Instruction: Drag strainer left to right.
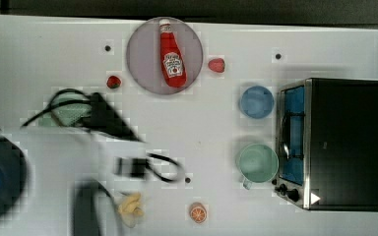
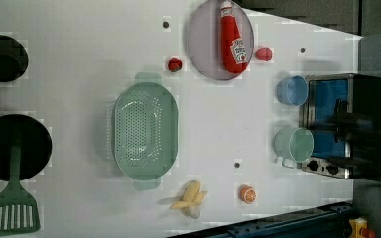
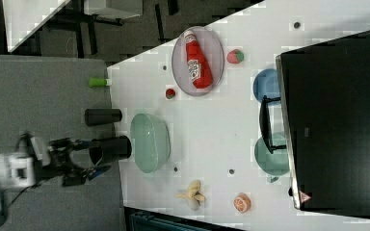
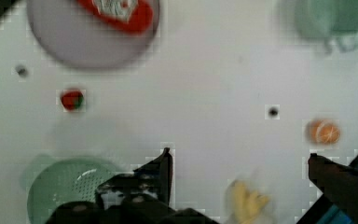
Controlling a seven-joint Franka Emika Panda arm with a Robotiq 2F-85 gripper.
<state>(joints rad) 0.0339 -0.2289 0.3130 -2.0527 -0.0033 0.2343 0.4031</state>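
**Strainer empty at mid-left, pincer spread wide with nothing in it**

The strainer lies flat on the white surface, left of centre in the left view, its perforated bowl holding nothing. In the top view it sits at middle left, largely hidden under the blurred arm. Above and to its right in the left view, a small strawberry lies beside a grey plate that carries a ketchup bottle on its side; a second red fruit lies just right of the plate. Below the strainer, a banana and an orange half lie near the bottom edge. Further right, a blue cup and a green mug stand in front of a toaster oven; both look empty. At far left, a green spatula rests against a black round pan.

In the wrist view, the pincer has its fingers set far apart, gripping and touching nothing, over the surface beside the strainer and above the banana.
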